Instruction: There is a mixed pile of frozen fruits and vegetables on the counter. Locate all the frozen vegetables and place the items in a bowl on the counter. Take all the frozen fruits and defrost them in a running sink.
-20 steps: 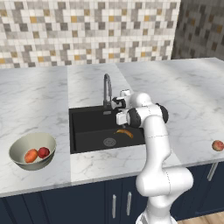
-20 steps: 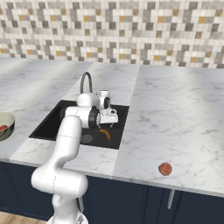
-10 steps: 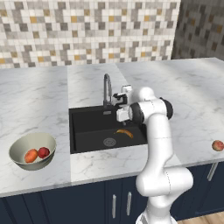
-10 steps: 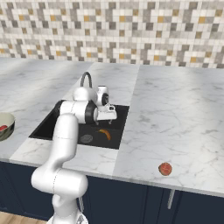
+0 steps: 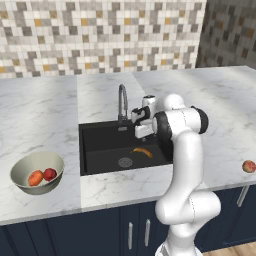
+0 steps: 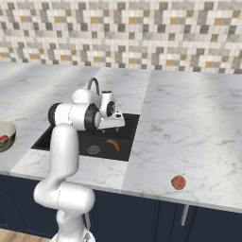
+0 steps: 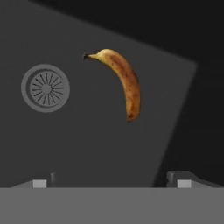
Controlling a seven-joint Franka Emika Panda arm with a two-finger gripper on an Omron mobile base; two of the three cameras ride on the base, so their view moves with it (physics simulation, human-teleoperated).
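My claw (image 7: 112, 183) hangs spread wide and empty, the banana (image 7: 120, 82) below it in the sink (image 5: 100, 145); next I should swing wide to the peach ball (image 5: 248, 166) on the worktop (image 6: 189, 123).

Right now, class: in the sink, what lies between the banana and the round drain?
Nothing. In the hand view, bare dark sink floor separates the banana from the drain; they lie apart.

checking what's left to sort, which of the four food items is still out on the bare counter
The reddish-peach apple, alone on the counter right of the sink. The banana lies in the basin; the red and orange items sit in the bowl.
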